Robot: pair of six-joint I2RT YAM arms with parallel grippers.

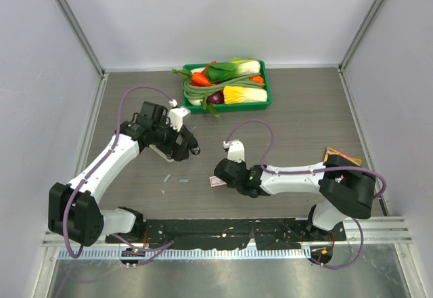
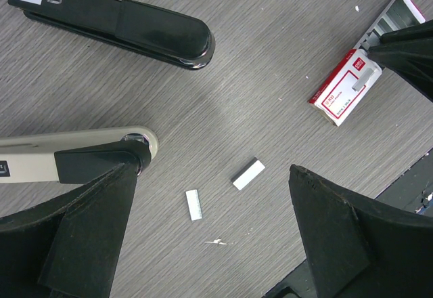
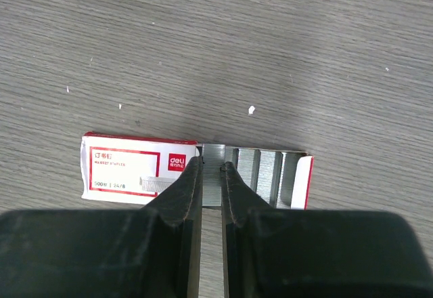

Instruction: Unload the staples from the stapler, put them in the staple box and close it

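Observation:
Two loose strips of staples [image 2: 193, 204] [image 2: 248, 174] lie on the grey wood-grain table, directly below my wide-open left gripper [image 2: 210, 173], which holds nothing. A black stapler [image 2: 122, 24] lies closed beyond them, and a beige stapler [image 2: 74, 152] lies beside my left finger. To the right, the red-and-white staple box [image 3: 128, 166] has its tray slid out, showing several strips. My right gripper [image 3: 212, 166] reaches into that tray, its fingers pressed on either side of one staple strip [image 3: 212, 150]. In the top view the left gripper [image 1: 184, 145] hovers over the staplers and the right gripper [image 1: 218, 178] sits at the box [image 1: 215, 183].
A green tray [image 1: 267, 98] of toy vegetables stands at the back centre. An orange-and-dark packet [image 1: 342, 156] lies near the right arm's elbow. Walls close the table on three sides; the arm bases' rail runs along the near edge.

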